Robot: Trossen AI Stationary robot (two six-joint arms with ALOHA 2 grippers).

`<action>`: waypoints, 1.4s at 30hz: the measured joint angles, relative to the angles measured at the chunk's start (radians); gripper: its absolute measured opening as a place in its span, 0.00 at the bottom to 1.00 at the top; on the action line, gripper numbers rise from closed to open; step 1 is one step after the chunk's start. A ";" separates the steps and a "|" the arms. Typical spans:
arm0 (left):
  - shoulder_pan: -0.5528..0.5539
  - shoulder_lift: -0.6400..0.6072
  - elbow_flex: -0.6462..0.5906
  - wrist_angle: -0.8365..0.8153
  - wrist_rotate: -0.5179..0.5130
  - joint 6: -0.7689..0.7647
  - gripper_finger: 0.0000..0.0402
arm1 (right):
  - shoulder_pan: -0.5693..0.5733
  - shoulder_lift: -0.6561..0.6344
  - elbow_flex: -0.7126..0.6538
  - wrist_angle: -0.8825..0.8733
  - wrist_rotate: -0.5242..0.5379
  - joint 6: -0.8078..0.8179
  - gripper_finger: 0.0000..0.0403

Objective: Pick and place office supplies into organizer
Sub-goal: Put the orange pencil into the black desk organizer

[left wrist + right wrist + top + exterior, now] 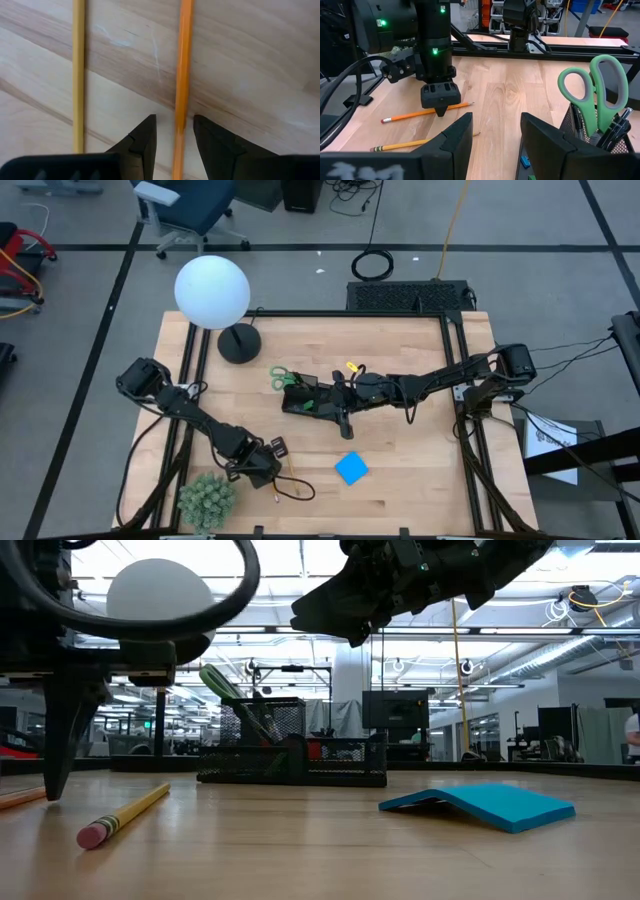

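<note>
Two pencils (183, 60), one organizer (310, 400)

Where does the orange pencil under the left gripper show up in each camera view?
High view: orange pencil near the table's front edge, by the left gripper.
Low view: only its tip at the left edge.
Left wrist view: between the open fingers.
Right wrist view: under the left gripper.
Shared landmark: the yellow pencil lying beside it.
</note>
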 joint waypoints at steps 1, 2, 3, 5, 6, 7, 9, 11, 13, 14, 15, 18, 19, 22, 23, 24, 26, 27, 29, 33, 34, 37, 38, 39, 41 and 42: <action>0.001 -0.002 0.000 0.002 0.002 0.000 0.33 | 0.000 0.000 0.000 0.000 0.000 0.000 0.39; 0.003 -0.004 0.000 0.004 0.009 -0.001 0.33 | 0.000 0.000 0.000 0.000 0.000 0.000 0.39; 0.003 -0.006 -0.001 0.006 0.016 -0.003 0.33 | 0.000 0.000 0.000 0.000 0.000 0.000 0.39; 0.006 -0.006 -0.002 0.010 0.031 -0.003 0.33 | 0.000 0.000 0.000 0.000 0.000 0.000 0.39; 0.009 -0.006 -0.002 0.011 0.043 -0.003 0.33 | 0.000 0.000 0.000 0.000 0.000 0.000 0.39; 0.012 -0.006 -0.002 0.012 0.054 -0.004 0.33 | 0.000 0.000 0.000 0.000 0.000 0.000 0.39; 0.016 -0.005 -0.002 0.015 0.072 -0.005 0.33 | 0.000 0.000 0.000 0.000 0.000 0.000 0.39; 0.018 -0.005 -0.002 0.017 0.088 -0.006 0.33 | 0.000 0.000 0.000 0.000 0.000 0.000 0.39; 0.018 -0.005 -0.003 0.019 0.094 -0.004 0.33 | 0.000 0.000 0.000 0.000 0.000 0.001 0.39; 0.018 -0.005 -0.003 0.019 0.098 -0.003 0.33 | 0.000 0.000 0.000 0.000 0.000 0.001 0.39; 0.018 -0.005 -0.003 0.021 0.103 -0.003 0.33 | 0.000 0.000 0.000 0.000 0.000 0.001 0.39; 0.018 -0.004 -0.003 0.025 0.113 0.000 0.33 | 0.000 0.000 0.000 0.000 0.000 0.001 0.39; 0.018 -0.004 -0.003 0.028 0.114 0.000 0.32 | 0.000 0.000 0.000 0.000 0.000 0.001 0.39; 0.017 -0.004 -0.004 0.036 0.119 0.000 0.27 | 0.000 0.000 0.000 0.000 0.000 0.000 0.39; 0.017 -0.004 -0.004 0.039 0.122 0.000 0.25 | 0.000 0.000 0.000 0.000 0.000 0.000 0.39; 0.017 -0.004 -0.004 0.042 0.123 -0.001 0.22 | 0.000 0.000 0.000 0.000 0.000 0.000 0.39; 0.017 -0.004 -0.004 0.046 0.128 -0.001 0.15 | 0.000 0.000 0.000 0.000 0.000 -0.001 0.39; 0.018 -0.004 -0.004 0.049 0.129 -0.001 0.12 | 0.000 0.000 0.000 0.000 0.000 -0.001 0.39; 0.023 -0.004 -0.003 0.051 0.136 -0.004 0.05 | 0.000 0.000 0.000 0.000 0.000 -0.002 0.39; 0.024 -0.004 -0.003 0.050 0.137 -0.015 0.03 | 0.000 0.000 0.000 0.000 0.000 -0.002 0.39; 0.024 -0.004 -0.003 0.050 0.136 -0.014 0.03 | 0.000 0.000 0.000 0.000 0.000 -0.002 0.39; 0.024 -0.004 -0.003 0.050 0.136 -0.012 0.02 | 0.000 0.000 0.000 0.000 0.000 -0.002 0.39; 0.024 -0.004 -0.003 0.050 0.136 -0.012 0.01 | 0.000 0.000 0.000 0.000 0.000 -0.002 0.39; 0.024 -0.004 -0.003 0.049 0.135 -0.012 0.01 | 0.000 0.000 0.000 0.000 0.000 -0.002 0.39; 0.024 -0.004 -0.003 0.050 0.134 -0.011 0.01 | 0.000 0.000 0.000 0.000 0.000 -0.002 0.39; 0.024 -0.004 -0.003 0.051 0.132 -0.011 0.02 | 0.000 0.000 0.000 0.000 0.000 -0.002 0.39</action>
